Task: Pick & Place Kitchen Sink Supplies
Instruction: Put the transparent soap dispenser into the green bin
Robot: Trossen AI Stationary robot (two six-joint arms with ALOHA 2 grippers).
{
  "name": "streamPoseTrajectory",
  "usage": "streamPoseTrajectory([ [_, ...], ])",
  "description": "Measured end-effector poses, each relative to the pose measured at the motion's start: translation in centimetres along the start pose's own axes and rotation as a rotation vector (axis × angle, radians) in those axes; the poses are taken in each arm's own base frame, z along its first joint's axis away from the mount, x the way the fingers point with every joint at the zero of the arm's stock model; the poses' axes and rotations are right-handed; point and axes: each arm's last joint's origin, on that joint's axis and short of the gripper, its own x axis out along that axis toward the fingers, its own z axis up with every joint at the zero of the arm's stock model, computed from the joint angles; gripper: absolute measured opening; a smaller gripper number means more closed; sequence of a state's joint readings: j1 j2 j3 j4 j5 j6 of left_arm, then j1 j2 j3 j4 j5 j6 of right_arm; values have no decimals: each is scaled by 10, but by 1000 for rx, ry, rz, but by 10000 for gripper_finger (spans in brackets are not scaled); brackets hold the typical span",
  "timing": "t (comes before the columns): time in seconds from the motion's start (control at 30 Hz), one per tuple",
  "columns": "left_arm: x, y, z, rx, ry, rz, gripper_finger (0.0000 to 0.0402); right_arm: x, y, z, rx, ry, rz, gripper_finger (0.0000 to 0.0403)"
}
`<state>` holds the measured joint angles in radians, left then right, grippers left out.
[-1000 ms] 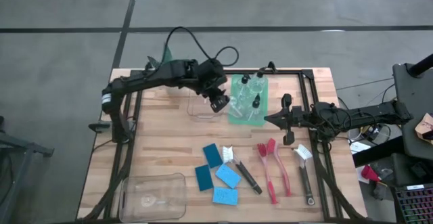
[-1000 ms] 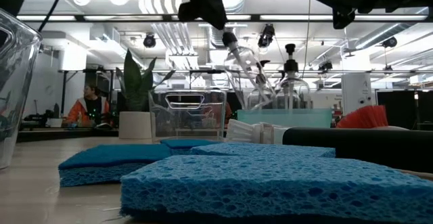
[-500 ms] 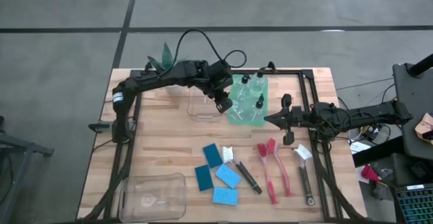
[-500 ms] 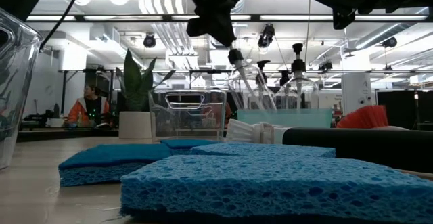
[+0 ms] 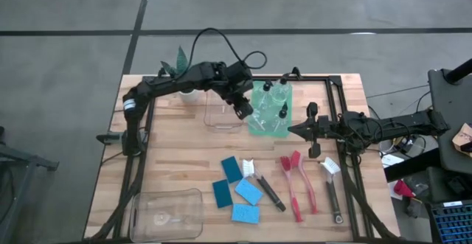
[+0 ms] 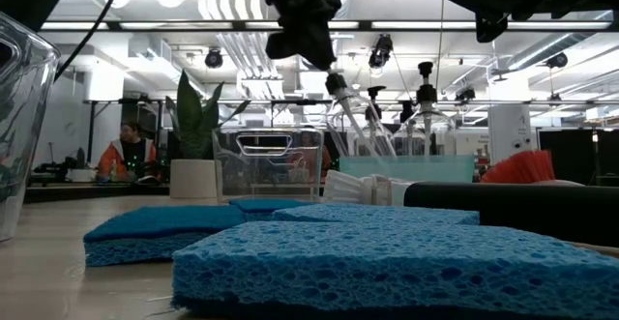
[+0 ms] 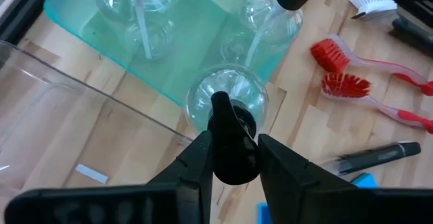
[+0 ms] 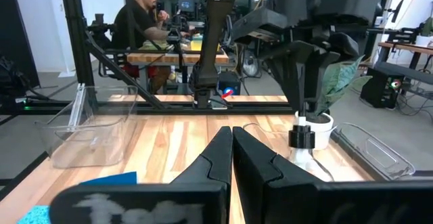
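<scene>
A clear bottle [image 7: 226,99] is gripped by its black top in the left gripper [image 7: 233,158], upper centre, for binning; the right gripper [image 8: 231,146] is kept closed, empty.

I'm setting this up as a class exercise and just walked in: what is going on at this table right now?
The left end effector is shut on the black top of a small clear bottle, holding it in the air between the clear bin and the green bin, where other bottles stand. The right end effector waits shut, beside the green bin. Blue sponges and dish brushes lie on the table, not yet sorted.
</scene>
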<state>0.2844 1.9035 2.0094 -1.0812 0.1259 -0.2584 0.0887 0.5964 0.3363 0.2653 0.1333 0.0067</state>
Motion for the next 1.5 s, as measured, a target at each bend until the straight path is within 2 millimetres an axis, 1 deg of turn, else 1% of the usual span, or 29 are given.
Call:
streamPoseTrajectory([
  [0.1,2,0,1,-1,-1,-16,109,0,0,0,0,1,0,8],
  [0.33,20,1,1,-4,33,-17,136,2,0,-2,-1,13,0,8],
  [0.57,19,-1,5,0,4,-46,146,5,1,-5,-4,34,0,8],
  [0.63,16,-3,9,4,-27,-89,146,5,1,-5,-5,38,0,8],
  [0.73,8,-6,12,0,-44,-100,145,6,1,-6,-1,42,0,8],
  [0.83,-4,-8,13,33,-43,-96,148,6,1,-6,-2,40,0,8],
  [0.9,-16,-13,13,91,-47,-96,153,5,1,-6,0,41,0,8],
  [0.97,-28,-20,6,168,-34,-84,159,6,1,-6,5,41,0,8],
  [1.03,-35,-29,-5,249,15,-34,167,6,1,-6,9,44,2,8],
  [1.13,-36,-44,-23,328,108,58,180,5,1,-7,11,55,2,8],
  [1.2,-37,-62,-31,377,110,86,186,5,1,-9,11,69,2,8],
  [1.27,-37,-82,-41,469,104,101,188,5,1,-9,10,72,2,8],
  [1.33,-34,-102,-51,598,89,130,188,5,1,-9,13,69,2,8],
  [1.4,-26,-117,-60,722,63,202,188,5,1,-8,24,68,1,8],
  [1.5,-9,-131,-74,819,39,335,189,5,1,-8,35,64,1,8],
])
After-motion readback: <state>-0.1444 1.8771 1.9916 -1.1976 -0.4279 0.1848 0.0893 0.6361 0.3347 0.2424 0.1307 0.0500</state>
